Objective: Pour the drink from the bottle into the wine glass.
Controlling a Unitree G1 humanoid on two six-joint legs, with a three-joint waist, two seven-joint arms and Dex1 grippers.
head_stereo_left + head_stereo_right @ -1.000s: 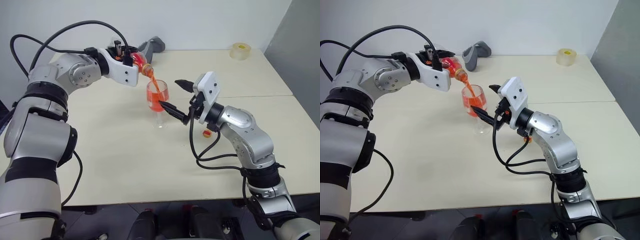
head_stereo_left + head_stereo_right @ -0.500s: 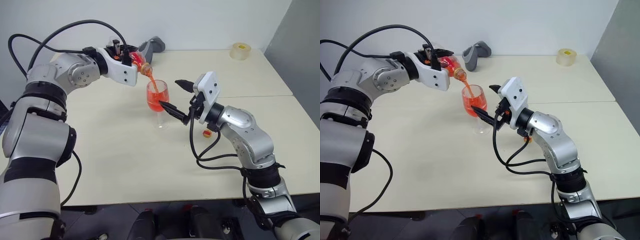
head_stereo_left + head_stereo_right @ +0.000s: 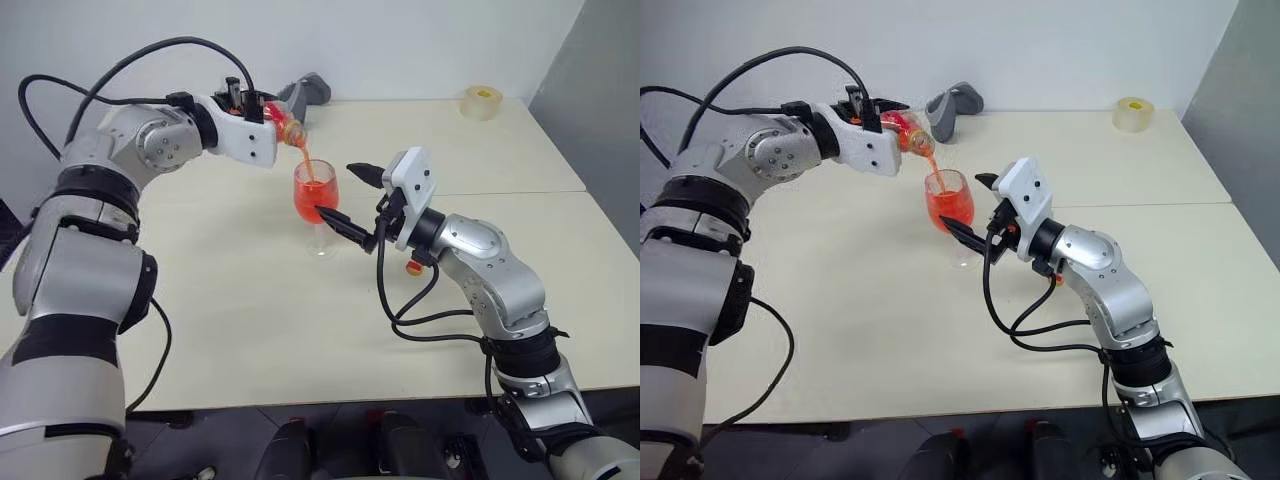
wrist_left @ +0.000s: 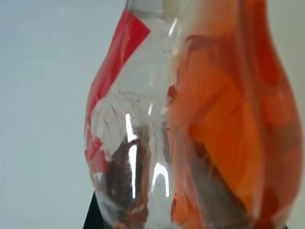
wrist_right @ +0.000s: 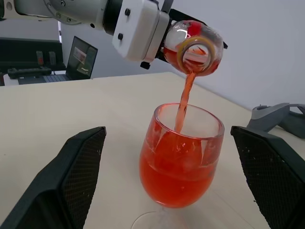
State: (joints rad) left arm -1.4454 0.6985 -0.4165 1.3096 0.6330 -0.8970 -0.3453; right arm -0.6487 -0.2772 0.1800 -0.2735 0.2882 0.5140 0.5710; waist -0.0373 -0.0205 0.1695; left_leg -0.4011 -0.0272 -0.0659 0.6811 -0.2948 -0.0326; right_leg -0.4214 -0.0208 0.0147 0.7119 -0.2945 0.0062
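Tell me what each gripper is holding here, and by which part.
The left gripper holds the bottle by its rounded body, tilted over the wine glass. The right gripper holds nothing; its open fingers flank the glass without touching.

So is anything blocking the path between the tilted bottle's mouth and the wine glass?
Nothing visible does. The small clear plastic bottle, held tilted by the left end effector, sends its red-pink drink straight into the clear stemmed wine glass. The open right end effector flanks the glass, its fingers clear of the stream.

head stereo overhead, wrist close-ups
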